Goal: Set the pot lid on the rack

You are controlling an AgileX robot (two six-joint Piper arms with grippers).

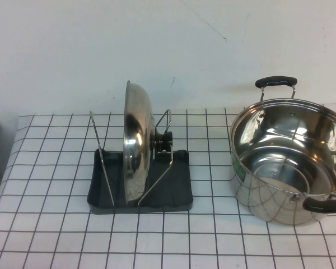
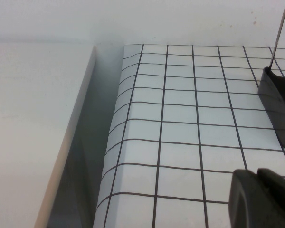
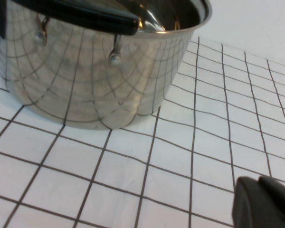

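Both grippers [image 2: 261, 199] [image 3: 263, 202] shut, seemingly clear; pot lid [image 1: 135, 140] upright in rack [image 1: 173, 188].

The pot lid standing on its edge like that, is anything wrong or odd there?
Nothing stands out. The pot lid stands upright between the wire uprights of the rack, and the pot sits upright and uncovered to its right. The left gripper and right gripper are shut, holding nothing.

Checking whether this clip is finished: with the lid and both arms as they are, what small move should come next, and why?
Probably none beyond holding both arms parked. The lid already stands on edge between the wires of the rack, apart from the pot. The left gripper is shut over the table near the rack; the right gripper is shut beside the pot, holding nothing.
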